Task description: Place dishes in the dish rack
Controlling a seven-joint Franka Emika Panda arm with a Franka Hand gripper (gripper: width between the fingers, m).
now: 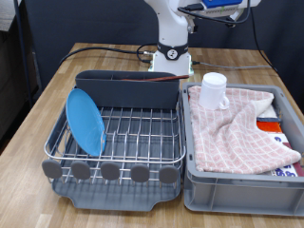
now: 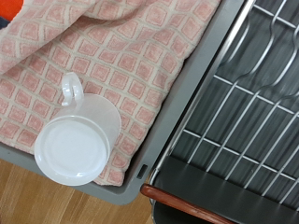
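**Plate and spoon in rack, mug on the cloth**

Exterior view: the dish rack (image 1: 128, 133) sits on a wooden table (image 1: 57, 90), at the exterior view's left. It is a silver wire grid on a dark grey tray, w/ round grey knobs (image 1: 112, 171) along the exterior view's bottom edge and a tall grey compartment (image 1: 128, 88) along the top edge.

The light-blue plate (image 1: 85, 121) stands on its edge in the wires at the left side of the rack, leaning a little. A thin reddish-brown spoon (image 1: 157, 84) lies along the top of the tall compartment; in the wrist view its reddish end (image 2: 187, 199) shows at the rack corner.

Just beside the rack, at the exterior view's right, is a grey plastic bin (image 1: 237, 180). A pink-and-white checked cloth (image 1: 237, 128) fills most of it. The white mug (image 1: 214, 90) stands upside down on the cloth at the bin's corner nearest the robot base (image 1: 171, 57). Wrist view shows the mug (image 2: 79, 140) from above, flat bottom up, handle pointing away over the cloth (image 2: 121, 56).

Gripper: not visible in either view, so cannot tell if it is released or clenched. Wrist camera looks down on the mug, bin edge and rack wires (image 2: 243, 103).
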